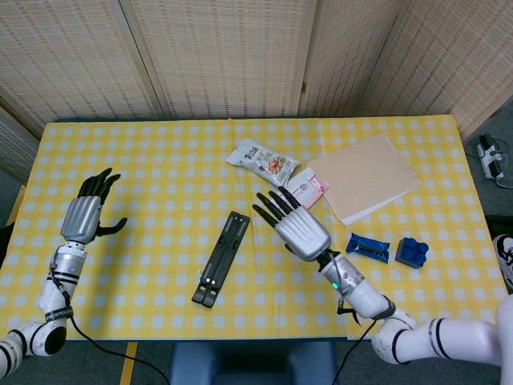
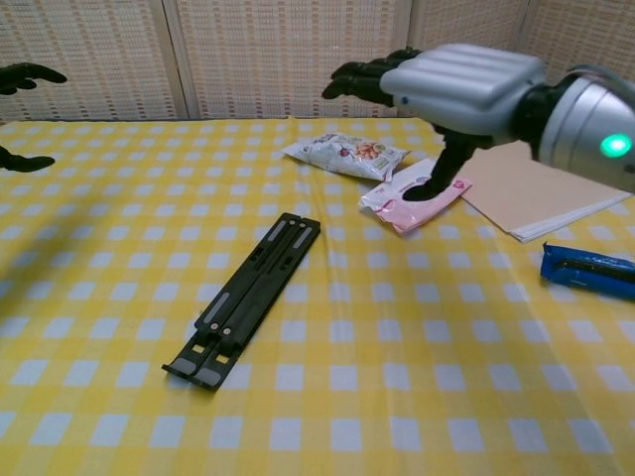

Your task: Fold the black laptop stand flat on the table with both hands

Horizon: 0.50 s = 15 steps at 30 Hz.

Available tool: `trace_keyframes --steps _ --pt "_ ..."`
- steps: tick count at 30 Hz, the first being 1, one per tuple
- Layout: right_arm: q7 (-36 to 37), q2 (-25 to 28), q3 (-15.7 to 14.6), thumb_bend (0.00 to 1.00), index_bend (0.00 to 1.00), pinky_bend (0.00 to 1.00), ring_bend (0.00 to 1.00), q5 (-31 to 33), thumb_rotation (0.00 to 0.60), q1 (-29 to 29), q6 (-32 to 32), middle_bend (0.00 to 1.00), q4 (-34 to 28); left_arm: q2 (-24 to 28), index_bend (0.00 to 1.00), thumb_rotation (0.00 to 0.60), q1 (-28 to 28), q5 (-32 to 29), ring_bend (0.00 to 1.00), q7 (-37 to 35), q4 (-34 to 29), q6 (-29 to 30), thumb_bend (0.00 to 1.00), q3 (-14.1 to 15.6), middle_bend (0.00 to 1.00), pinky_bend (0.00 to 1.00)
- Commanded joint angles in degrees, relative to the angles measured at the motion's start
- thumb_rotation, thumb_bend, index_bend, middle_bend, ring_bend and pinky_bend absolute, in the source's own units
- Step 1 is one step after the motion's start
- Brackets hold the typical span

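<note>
- Black stand [image 1: 221,258] lies folded flat on the desk [image 1: 160,160], a long narrow bar running diagonally, near end toward the front edge, far end pointing toward the snack bag [image 1: 262,161]. Chest view [image 2: 248,297] shows it fully collapsed against the yellow checked cloth.
- Neither hand touches the stand.
- Right hand [image 1: 296,225] is raised above the desk, right of the stand and well apart from it, palm down, fingers [image 1: 268,206] spread and extended, holding nothing. In chest view [image 2: 451,84] it hovers high over the pink pack [image 2: 412,193], thumb hanging down in front of it.
- Left hand [image 1: 82,215] is up near the left edge of the desk, well apart from the stand, fingers spread, thumb out to the side, empty. Chest view catches only its dark fingertips [image 2: 25,74] at the left border.
- Snack bag sits past the far end of the stand, toward the back of the desk.
- Pink pack [image 1: 304,186] lies just right of the snack bag, partly hidden behind the right hand in head view.
- Tan folder [image 1: 365,176] lies right of the pink pack; can't tell whether they touch.
- Blue wrapper [image 1: 368,246] and blue block [image 1: 411,252] sit near the front right, side by side, not touching.
</note>
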Motion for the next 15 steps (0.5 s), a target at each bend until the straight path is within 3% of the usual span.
trace_keyframes --steps 1,9,15 --pt "5.51 7.51 -3.2 0.22 0.0 0.0 0.0 -1.46 0.6 -6.81 4.84 0.0 -4.74 3.92 0.14 0.6 2.84 -0.03 0.0 2.07 -5.31 1.87 0.31 1.07 0.02 0.01" --pt "17.92 16.43 -7.93 0.22 0.0 0.0 0.0 -6.73 0.6 -17.04 11.34 0.0 -4.91 11.9 0.14 0.6 9.15 0.56 0.0 5.85 -17.35 7.97 0.31 3.55 0.02 0.01" --pt "25.11 17.87 -10.13 0.22 0.0 0.0 0.0 -9.9 0.6 -24.55 17.31 0.0 -1.51 13.46 0.14 0.6 14.95 4.53 0.0 6.46 -20.93 15.34 0.31 6.86 0.02 0.01"
